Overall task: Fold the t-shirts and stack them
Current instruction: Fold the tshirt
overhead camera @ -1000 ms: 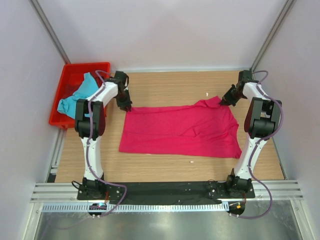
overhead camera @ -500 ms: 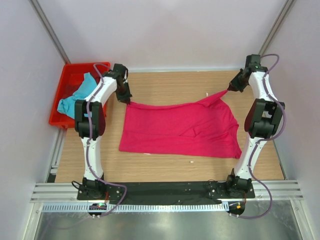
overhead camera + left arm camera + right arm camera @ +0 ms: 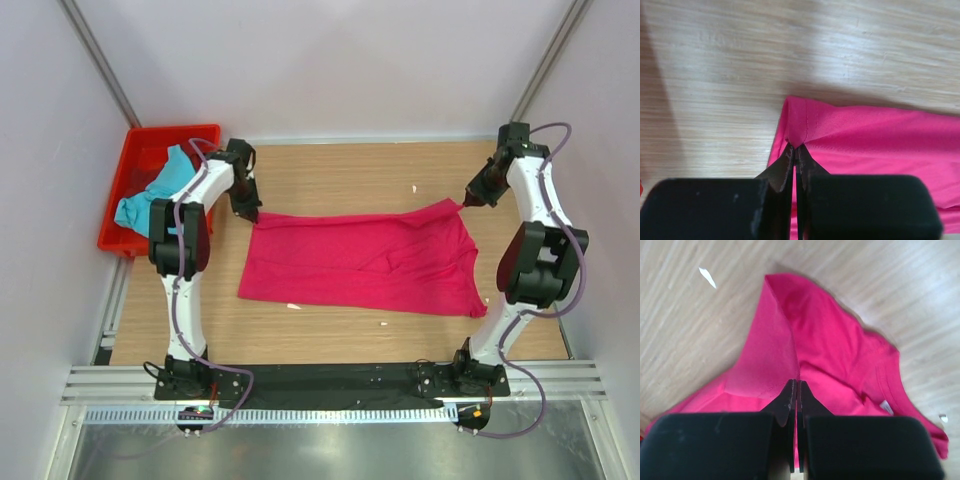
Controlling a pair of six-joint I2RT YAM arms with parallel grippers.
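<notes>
Top view high, rearward, facing down; wrist views close over magenta t-shirt (image 3: 360, 265)

A red plastic crate (image 3: 150, 150) sits at the far left corner of the light wooden table (image 3: 340, 170), partly overhanging its left edge. Three small white scraps, possibly paper, lie on the bare wood: one (image 3: 415, 188) towards the far right, two (image 3: 293, 306) (image 3: 383, 324) nearer the front edge. A black base plate (image 3: 330, 380) runs along the near edge, with a white slotted cable duct (image 3: 330, 413) and a sheet of brushed metal (image 3: 330, 450) in front of it. Slanted aluminium posts (image 3: 100, 65) (image 3: 545, 65) stand against the white walls behind.
</notes>
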